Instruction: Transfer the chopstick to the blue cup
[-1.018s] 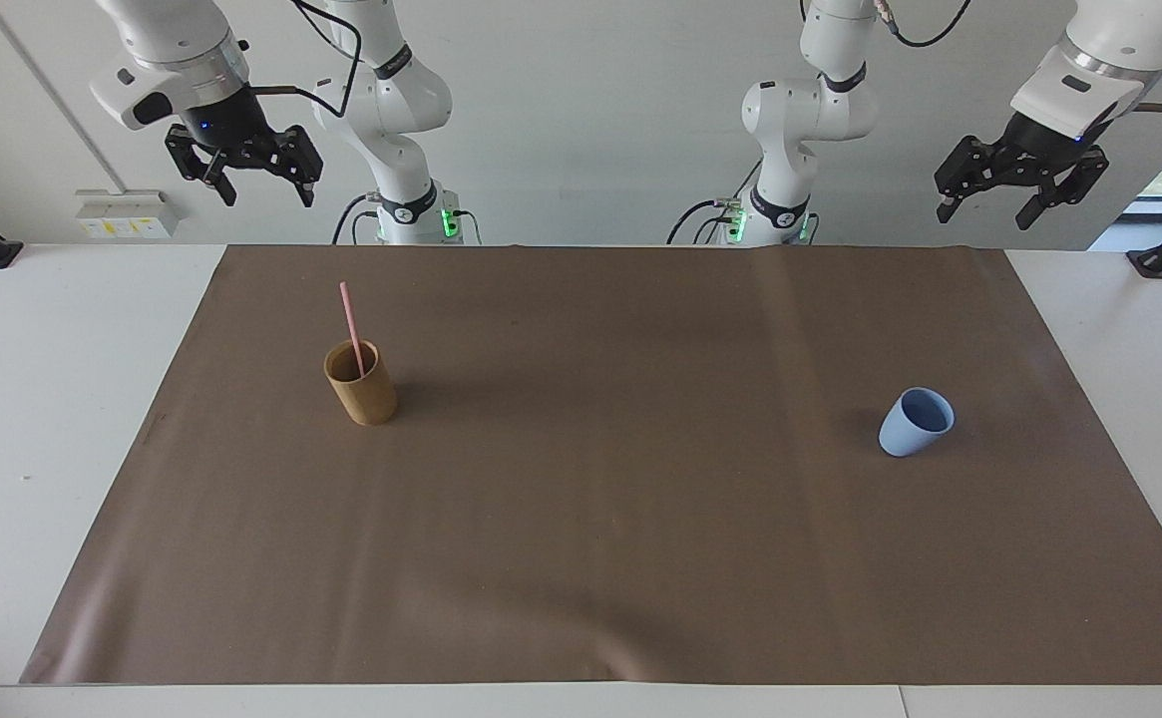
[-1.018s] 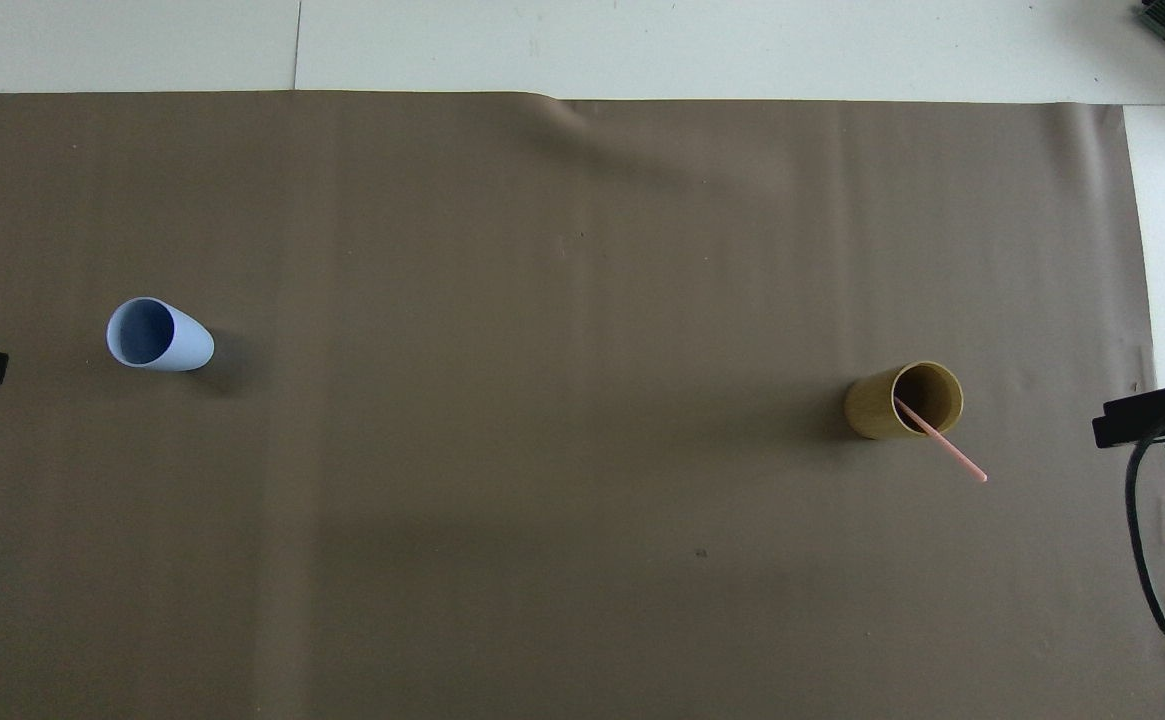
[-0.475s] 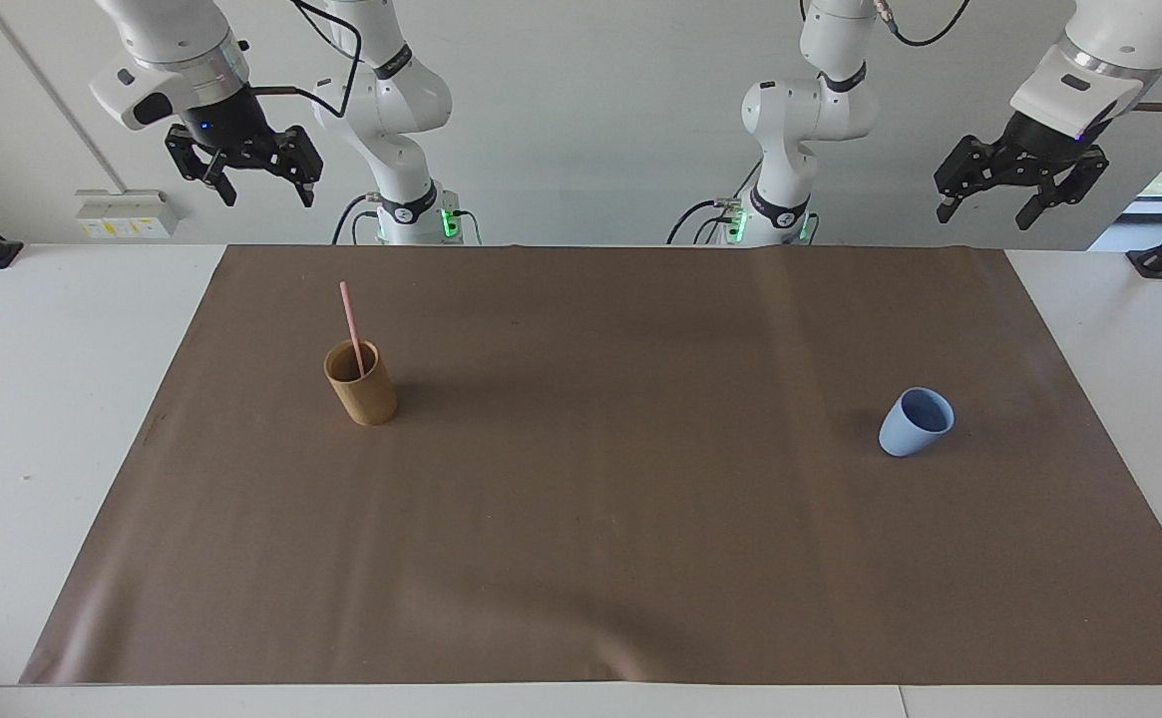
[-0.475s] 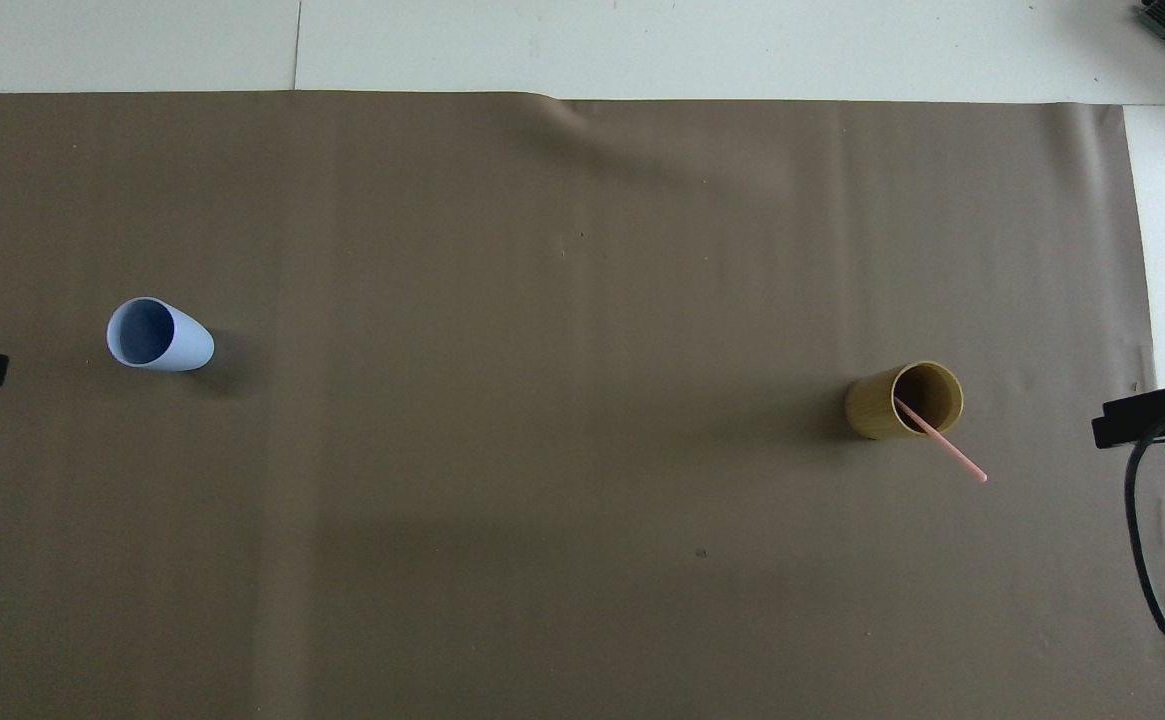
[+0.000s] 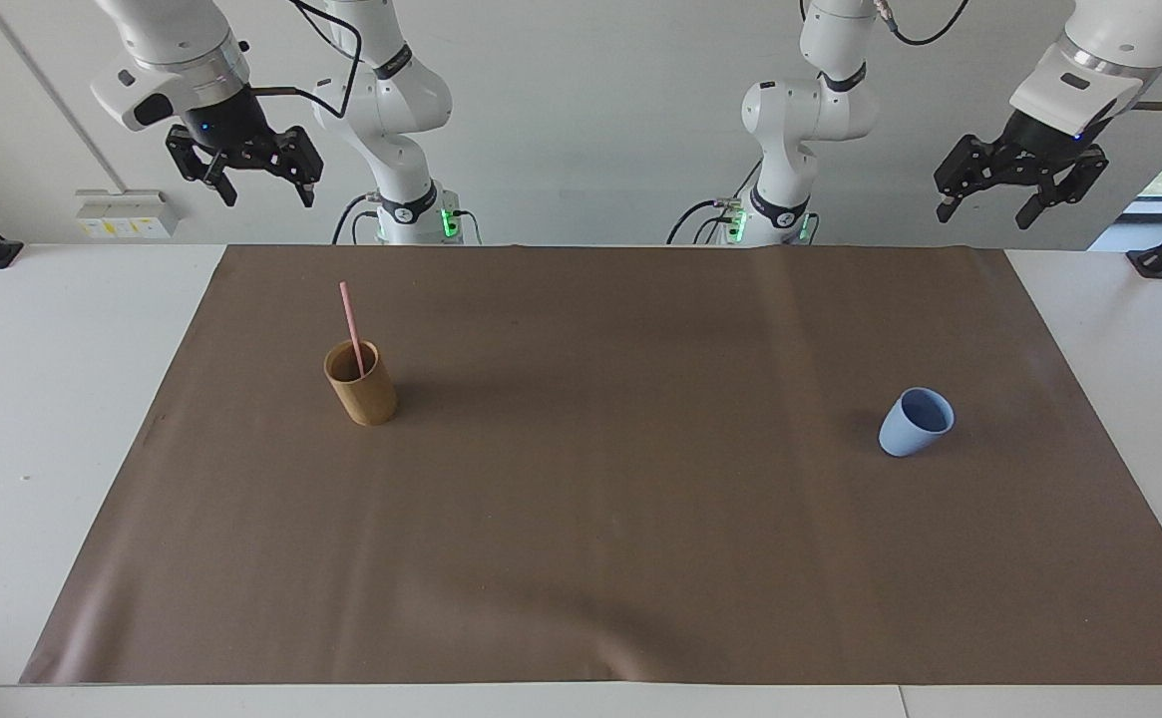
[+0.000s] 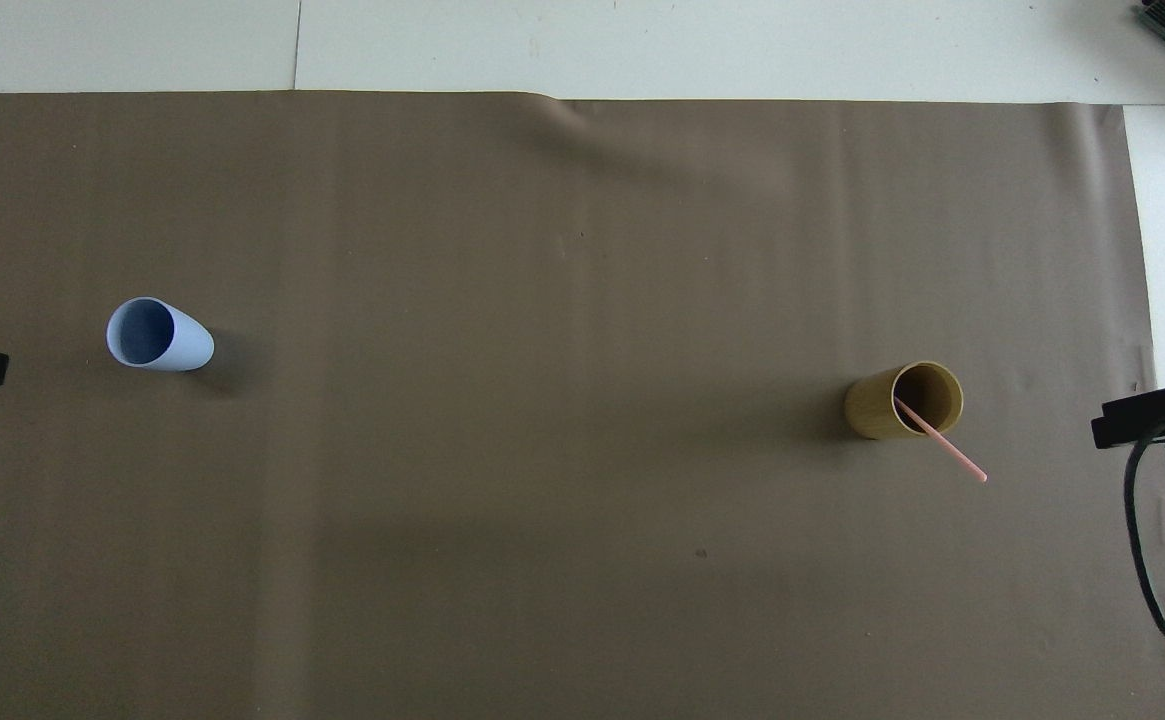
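Note:
The pale pink chopstick stands leaning in a tan wooden-looking cup toward the right arm's end of the table. The light blue cup stands upright and holds nothing, toward the left arm's end. My right gripper hangs open, high over the table's edge at the robots' end, with nothing in it. My left gripper is also raised and open with nothing between its fingers, at the other corner of that end. In the overhead view only a tip of each shows at the frame's sides.
A brown mat covers most of the white table. A black cable hangs by the right arm's side. The two arm bases stand at the robots' end of the mat.
The cups, chopstick and both grippers have not visibly moved.

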`<state>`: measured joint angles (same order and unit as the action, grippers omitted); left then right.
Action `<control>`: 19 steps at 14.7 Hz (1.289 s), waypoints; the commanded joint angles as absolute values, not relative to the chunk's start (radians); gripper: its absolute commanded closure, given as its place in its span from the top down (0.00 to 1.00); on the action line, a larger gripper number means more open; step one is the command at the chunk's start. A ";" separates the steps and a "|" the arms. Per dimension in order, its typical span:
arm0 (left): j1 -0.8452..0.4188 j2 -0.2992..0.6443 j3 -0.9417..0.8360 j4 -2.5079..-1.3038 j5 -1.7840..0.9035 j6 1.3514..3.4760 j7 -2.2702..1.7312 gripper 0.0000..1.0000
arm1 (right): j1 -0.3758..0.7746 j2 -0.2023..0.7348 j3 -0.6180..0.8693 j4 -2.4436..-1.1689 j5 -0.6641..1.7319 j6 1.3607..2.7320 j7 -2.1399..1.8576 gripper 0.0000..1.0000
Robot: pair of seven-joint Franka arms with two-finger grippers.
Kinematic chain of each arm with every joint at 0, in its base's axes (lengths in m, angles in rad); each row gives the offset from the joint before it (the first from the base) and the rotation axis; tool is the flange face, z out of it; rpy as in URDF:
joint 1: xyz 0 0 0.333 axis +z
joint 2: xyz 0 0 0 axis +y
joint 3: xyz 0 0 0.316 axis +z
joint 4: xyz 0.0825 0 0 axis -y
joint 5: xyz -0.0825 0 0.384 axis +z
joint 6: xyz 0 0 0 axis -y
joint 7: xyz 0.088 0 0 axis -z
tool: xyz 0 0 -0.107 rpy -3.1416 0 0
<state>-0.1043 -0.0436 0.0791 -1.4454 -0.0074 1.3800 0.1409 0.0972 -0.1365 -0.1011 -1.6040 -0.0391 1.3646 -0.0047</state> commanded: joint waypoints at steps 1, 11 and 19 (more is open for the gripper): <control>-0.109 -0.071 0.081 -1.480 0.006 1.407 0.155 1.00 | 0.086 -0.164 -0.097 -1.634 -0.040 1.365 -0.029 1.00; -0.109 -0.067 0.083 -1.482 0.006 1.457 0.158 1.00 | 0.086 -0.164 -0.097 -1.634 -0.038 1.365 -0.029 1.00; -0.097 -0.055 0.083 -1.486 0.006 1.479 0.160 1.00 | 0.086 -0.164 -0.097 -1.634 -0.040 1.365 -0.029 1.00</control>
<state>-0.0989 -0.0431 0.0807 -1.4531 -0.0074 1.4392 0.1428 0.0972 -0.1367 -0.1011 -1.6045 -0.0391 1.3646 -0.0047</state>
